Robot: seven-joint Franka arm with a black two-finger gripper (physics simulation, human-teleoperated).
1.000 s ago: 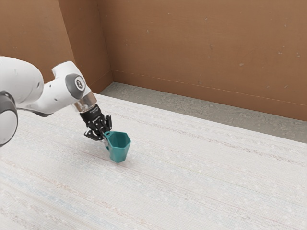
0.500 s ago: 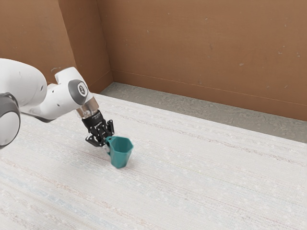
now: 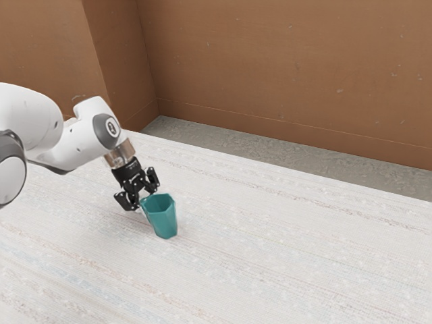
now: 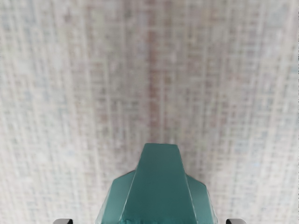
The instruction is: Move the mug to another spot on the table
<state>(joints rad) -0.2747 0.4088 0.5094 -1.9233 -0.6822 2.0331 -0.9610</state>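
The pincer (image 3: 137,192) has sprung open, apparently releasing the teal mug (image 3: 161,216), which stands on the counter (image 3: 283,256) at its four o'clock: relocation looks done.

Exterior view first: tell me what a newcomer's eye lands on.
The teal mug stands out against the pale table, toward the exterior view's left. The black gripper hangs open right beside its rim, on the white arm reaching in from that view's left. Brown walls close the back.
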